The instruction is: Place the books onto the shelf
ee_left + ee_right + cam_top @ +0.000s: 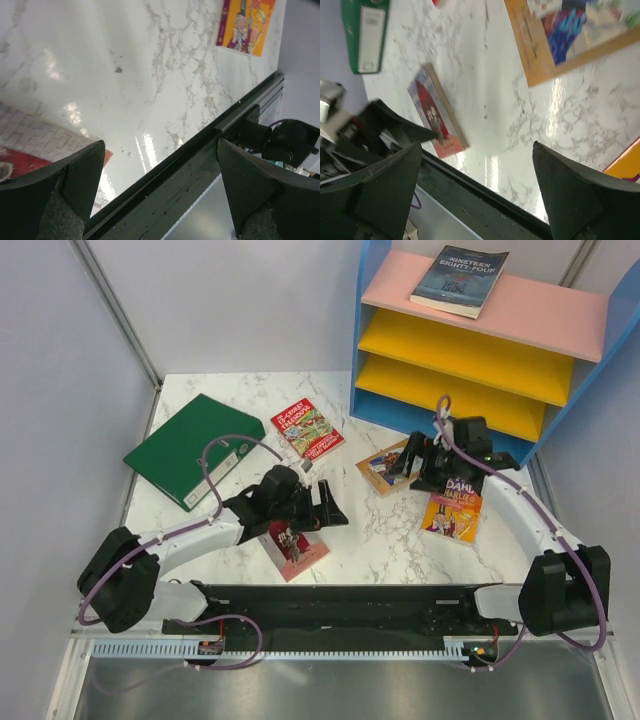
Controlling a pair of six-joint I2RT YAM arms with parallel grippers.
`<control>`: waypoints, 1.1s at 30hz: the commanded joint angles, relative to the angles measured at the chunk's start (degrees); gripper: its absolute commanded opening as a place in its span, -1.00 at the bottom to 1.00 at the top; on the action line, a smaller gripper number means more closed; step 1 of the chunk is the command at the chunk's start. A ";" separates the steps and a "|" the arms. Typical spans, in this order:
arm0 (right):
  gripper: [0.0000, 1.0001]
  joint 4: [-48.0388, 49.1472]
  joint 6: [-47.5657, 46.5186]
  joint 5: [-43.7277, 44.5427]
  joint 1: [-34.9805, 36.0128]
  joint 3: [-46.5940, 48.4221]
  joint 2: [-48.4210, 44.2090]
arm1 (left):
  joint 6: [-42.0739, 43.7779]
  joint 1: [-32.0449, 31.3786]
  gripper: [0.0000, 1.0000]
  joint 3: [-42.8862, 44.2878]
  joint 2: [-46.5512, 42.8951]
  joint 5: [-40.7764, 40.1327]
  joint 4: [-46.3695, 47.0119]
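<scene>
Glossy veined marble tabletop [390, 525] strewn with four thin paperbacks [308, 429]; a fifth paperback [460, 280] lies on the slanted shelf's [368, 300] smooth pink board [540, 312] at one o'clock; both jaws gape wide.

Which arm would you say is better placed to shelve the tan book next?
Probably the right. The right gripper, open, hovers at the edge of the tan book, near the shelf. The left gripper, also open, sits farther away, over the pink-red book.
</scene>
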 commanded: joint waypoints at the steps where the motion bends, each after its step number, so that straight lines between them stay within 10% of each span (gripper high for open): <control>1: 0.96 6.92 0.72 5.37 6.40 -7.72 -4.08 | -5.51 4.01 1.00 0.95 -0.38 -5.26 -10.70; 14: 0.96 11.94 10.66 21.45 9.59 -18.38 -3.90 | 2.99 6.66 1.00 13.40 6.46 -3.01 -13.63; 26: 0.96 -8.62 10.65 47.19 -0.85 -14.59 -11.80 | 5.56 -0.71 0.98 28.43 27.54 10.64 -5.54; 33: 0.96 -7.85 8.02 46.34 -13.52 -20.84 -10.68 | 2.92 -5.64 0.99 39.60 38.27 12.14 -2.99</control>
